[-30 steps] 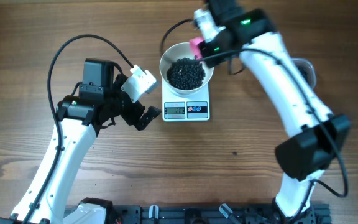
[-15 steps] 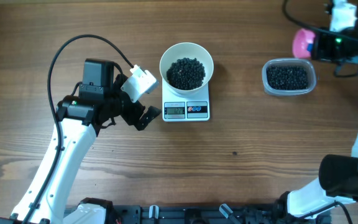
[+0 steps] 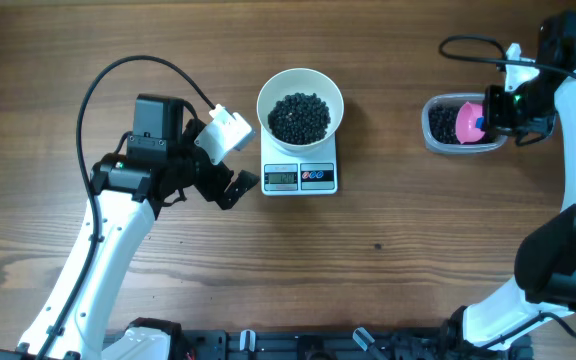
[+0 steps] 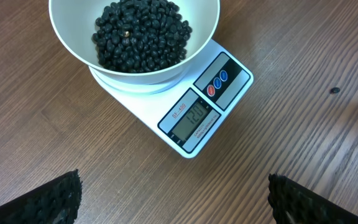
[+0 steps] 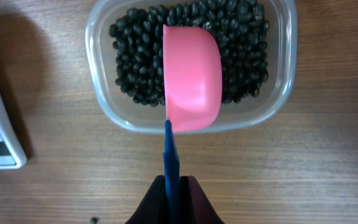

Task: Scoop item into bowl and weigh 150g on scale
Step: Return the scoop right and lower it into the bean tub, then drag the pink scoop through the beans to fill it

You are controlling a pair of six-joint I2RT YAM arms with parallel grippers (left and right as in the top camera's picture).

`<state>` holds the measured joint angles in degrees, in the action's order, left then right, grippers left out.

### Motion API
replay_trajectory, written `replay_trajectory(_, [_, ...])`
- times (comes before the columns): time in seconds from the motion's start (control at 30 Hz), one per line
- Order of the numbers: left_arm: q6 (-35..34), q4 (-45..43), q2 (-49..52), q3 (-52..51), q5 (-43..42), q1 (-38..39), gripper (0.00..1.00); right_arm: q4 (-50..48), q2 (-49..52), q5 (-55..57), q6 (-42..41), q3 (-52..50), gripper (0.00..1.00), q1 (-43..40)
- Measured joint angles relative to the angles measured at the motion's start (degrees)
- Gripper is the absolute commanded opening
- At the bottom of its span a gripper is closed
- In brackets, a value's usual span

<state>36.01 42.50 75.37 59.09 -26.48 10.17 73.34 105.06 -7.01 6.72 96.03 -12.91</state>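
grip | left hand (image 4: 174, 202) spread wide, empty | right hand (image 5: 173, 200) clamped on scoop (image 5: 191, 78) handle, over tub (image 5: 286, 56)

The bowl (image 3: 266, 122) sits on the scale (image 3: 300, 177), in the middle of the table (image 3: 388, 250) toward its far edge. Beans (image 3: 299, 117) lie in the bowl. The tub (image 3: 431, 128) stands well apart, near the table's right edge, with more beans in it. The scoop (image 3: 468, 122) is over those beans.

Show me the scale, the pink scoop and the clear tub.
scale (image 4: 194, 121), left wrist view, on its display.
pink scoop (image 5: 191, 74), right wrist view, on its cup.
clear tub (image 5: 283, 62), right wrist view, on its right wall.
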Motion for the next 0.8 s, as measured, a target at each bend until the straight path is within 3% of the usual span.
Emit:
replay_trajectory(0.37, [0.0,-0.02,0.0,0.0,0.02,0.0,1.0,-9.2,0.39,-2.32,-0.5,-8.28,0.04,2.01])
replay_trajectory(0.8, [0.0,0.0,0.0,0.0,0.0,0.0,1.0,-7.34,0.39,-10.23,-0.72,-9.31,0.04,1.86])
